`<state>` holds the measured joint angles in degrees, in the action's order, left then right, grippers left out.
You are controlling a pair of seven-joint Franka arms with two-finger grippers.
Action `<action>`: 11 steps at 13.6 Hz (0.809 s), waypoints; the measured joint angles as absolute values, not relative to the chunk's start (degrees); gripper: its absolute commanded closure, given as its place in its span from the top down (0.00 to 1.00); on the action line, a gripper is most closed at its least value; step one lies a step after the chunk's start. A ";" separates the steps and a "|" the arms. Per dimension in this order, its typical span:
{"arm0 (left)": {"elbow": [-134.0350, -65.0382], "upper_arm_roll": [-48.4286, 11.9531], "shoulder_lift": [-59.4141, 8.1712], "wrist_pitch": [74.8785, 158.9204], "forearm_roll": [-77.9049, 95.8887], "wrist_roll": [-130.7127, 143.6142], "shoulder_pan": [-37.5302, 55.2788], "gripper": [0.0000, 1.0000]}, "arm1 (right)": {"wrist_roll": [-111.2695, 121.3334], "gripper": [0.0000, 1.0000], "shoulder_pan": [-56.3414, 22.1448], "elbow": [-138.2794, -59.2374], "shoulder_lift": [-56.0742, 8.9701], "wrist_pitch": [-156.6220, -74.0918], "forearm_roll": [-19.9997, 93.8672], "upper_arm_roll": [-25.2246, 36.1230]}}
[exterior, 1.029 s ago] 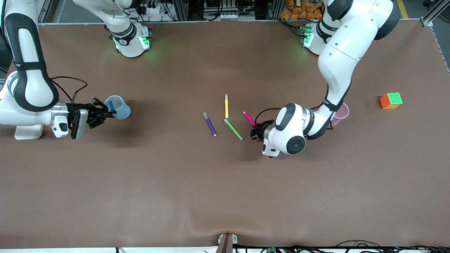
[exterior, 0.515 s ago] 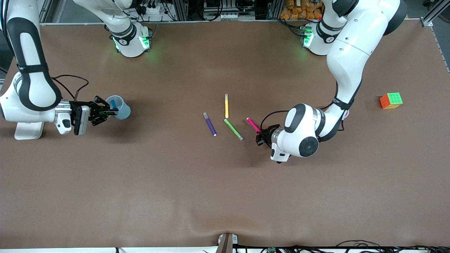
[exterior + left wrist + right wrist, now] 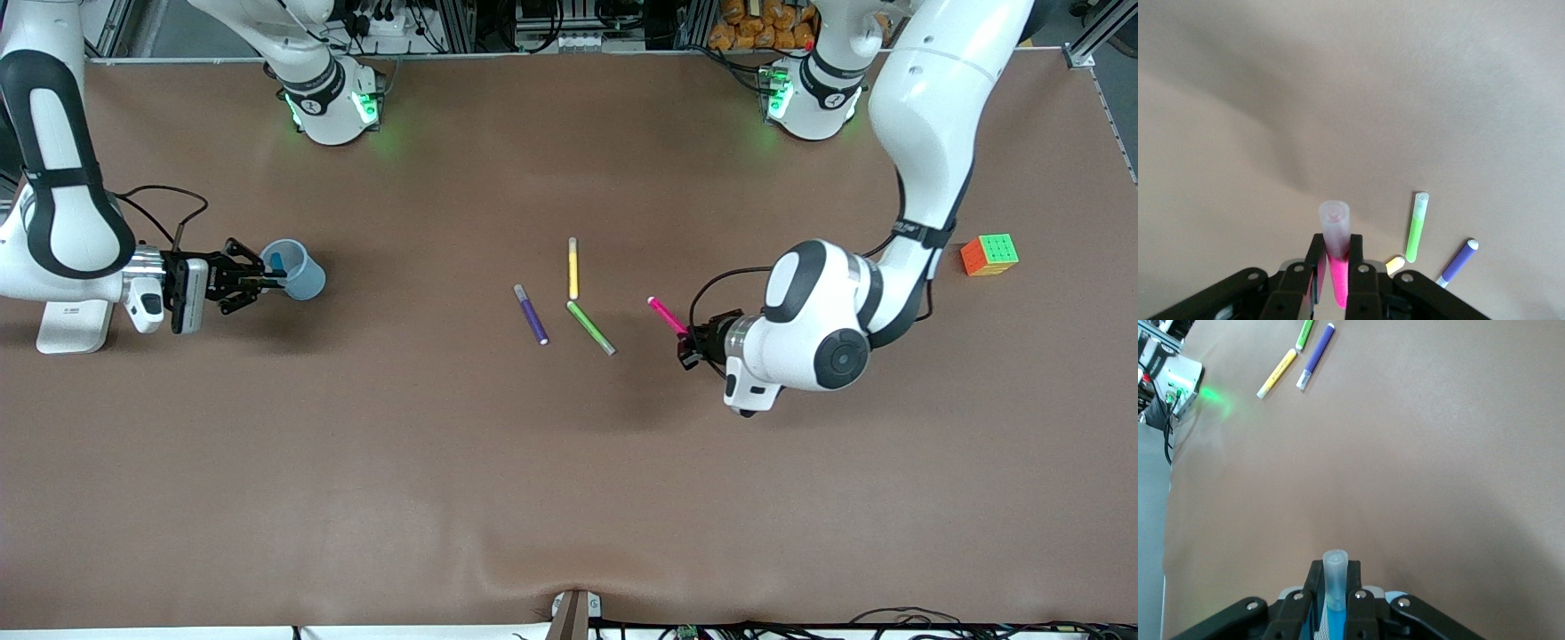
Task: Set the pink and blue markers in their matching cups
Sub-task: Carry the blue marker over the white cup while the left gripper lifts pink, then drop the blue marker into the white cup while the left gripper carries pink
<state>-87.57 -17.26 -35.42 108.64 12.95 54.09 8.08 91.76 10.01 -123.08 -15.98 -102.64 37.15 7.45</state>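
Note:
My left gripper [image 3: 687, 345] is shut on the magenta-pink marker [image 3: 665, 315] and holds it tilted above the table, beside the loose markers. In the left wrist view the fingers [image 3: 1357, 257] clamp the pink marker [image 3: 1337, 273] just below its pale cap. My right gripper [image 3: 269, 283] is shut on the blue marker [image 3: 277, 261], whose blue end sits inside the light blue cup [image 3: 296, 276] near the right arm's end of the table. In the right wrist view the blue marker [image 3: 1335, 583] shows its greyish cap between the fingers. The pink cup is hidden by the left arm.
A purple marker [image 3: 532, 315], a yellow marker [image 3: 573, 268] and a green marker [image 3: 591, 328] lie mid-table; they also show in the left wrist view, as green [image 3: 1417, 230] and purple [image 3: 1459, 260]. A colour cube [image 3: 989, 254] sits near the left arm's end.
My left gripper has carried the pink marker away from the loose markers toward the left arm's end. My right gripper has drawn slightly toward the right arm's end, still at the blue cup.

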 measured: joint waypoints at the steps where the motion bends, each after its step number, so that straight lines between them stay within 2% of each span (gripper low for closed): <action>1: -87.57 -16.94 -34.10 107.87 11.05 53.96 7.88 0.00 | 91.79 1.00 10.01 -123.20 -16.26 -102.64 37.44 7.43; 6: -87.61 -16.60 -27.36 104.31 4.59 50.27 4.17 0.00 | 91.57 1.00 10.16 -122.39 -16.68 -101.14 39.28 7.42; 11: -87.87 -16.38 -23.55 103.88 4.00 41.71 -0.16 0.00 | 76.42 1.00 10.17 -112.26 -16.31 -96.25 39.75 7.36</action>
